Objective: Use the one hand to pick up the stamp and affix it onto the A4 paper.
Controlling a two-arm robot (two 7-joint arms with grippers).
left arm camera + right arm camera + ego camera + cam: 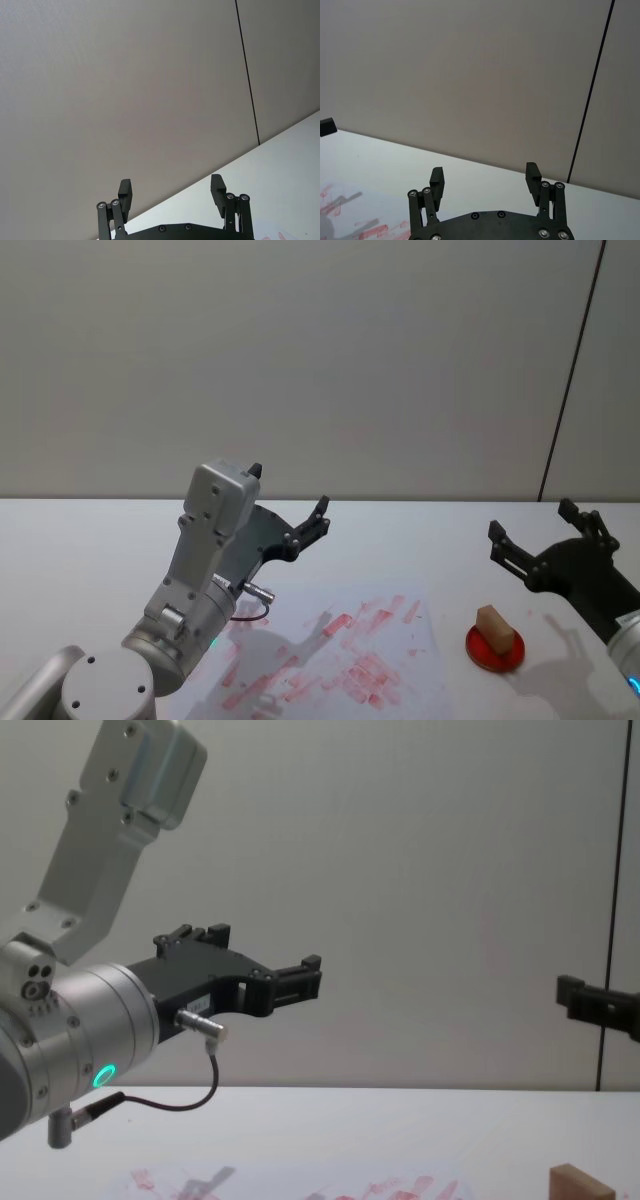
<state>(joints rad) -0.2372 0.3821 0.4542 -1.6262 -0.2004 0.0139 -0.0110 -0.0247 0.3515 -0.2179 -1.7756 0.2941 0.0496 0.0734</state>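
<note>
No text can be read; the red prints [365, 672] on the A4 paper [300, 602] are illegible smears.

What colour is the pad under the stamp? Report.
Red pad, best in the head view.

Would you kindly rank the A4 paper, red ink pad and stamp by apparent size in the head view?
1. A4 paper, clearly largest.
2. Red ink pad.
3. Stamp, resting on the pad, somewhat smaller than it.
</note>
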